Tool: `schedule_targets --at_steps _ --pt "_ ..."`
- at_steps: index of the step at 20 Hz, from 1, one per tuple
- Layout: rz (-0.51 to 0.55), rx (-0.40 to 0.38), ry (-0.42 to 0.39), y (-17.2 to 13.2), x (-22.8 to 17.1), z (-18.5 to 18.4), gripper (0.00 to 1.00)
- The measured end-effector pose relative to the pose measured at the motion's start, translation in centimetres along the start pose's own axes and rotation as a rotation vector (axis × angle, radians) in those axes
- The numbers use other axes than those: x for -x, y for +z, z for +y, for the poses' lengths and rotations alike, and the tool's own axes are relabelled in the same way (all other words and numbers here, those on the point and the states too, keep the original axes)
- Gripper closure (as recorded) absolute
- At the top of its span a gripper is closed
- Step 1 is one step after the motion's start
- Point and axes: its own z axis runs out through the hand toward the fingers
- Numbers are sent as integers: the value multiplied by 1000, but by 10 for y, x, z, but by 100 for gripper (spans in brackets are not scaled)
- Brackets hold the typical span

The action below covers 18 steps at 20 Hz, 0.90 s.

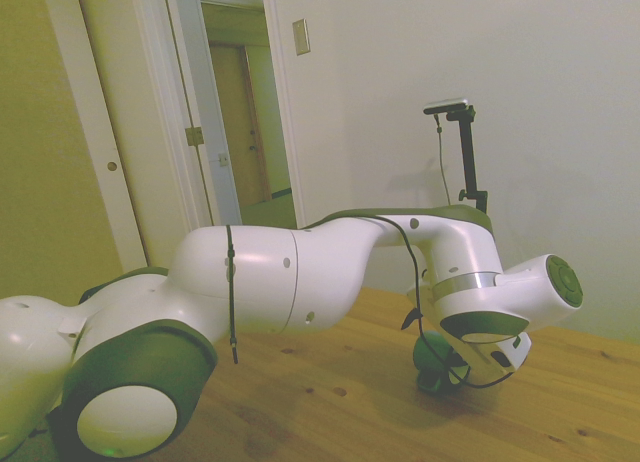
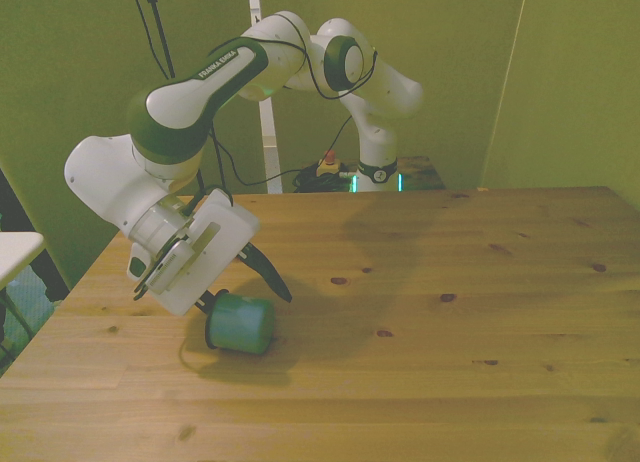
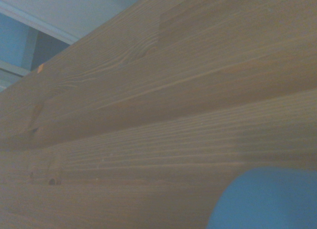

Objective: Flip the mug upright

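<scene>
The jaws stand spread apart: in the front view one dark finger (image 2: pixel 268 273) angles down toward four o'clock past the mug, while the other is hidden low behind the hand, near the mug's mouth end. Whether either touches the mug, I cannot tell.

The wooden table (image 2: pixel 450 362) fills the lower frame. The white arm (image 2: pixel 190 97) bends down over the table's eight o'clock area. The gripper (image 2: pixel 232 287) hangs low, tilted. The mug (image 2: pixel 241 323) lies on its side just below it; the side view shows only a green sliver (image 1: pixel 434 358) under the wrist.
</scene>
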Motion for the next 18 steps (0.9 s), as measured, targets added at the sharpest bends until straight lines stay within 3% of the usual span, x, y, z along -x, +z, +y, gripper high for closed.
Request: schedule_targets --at_steps 18 --pt "-35 -20 -21 7 2 -10 100"
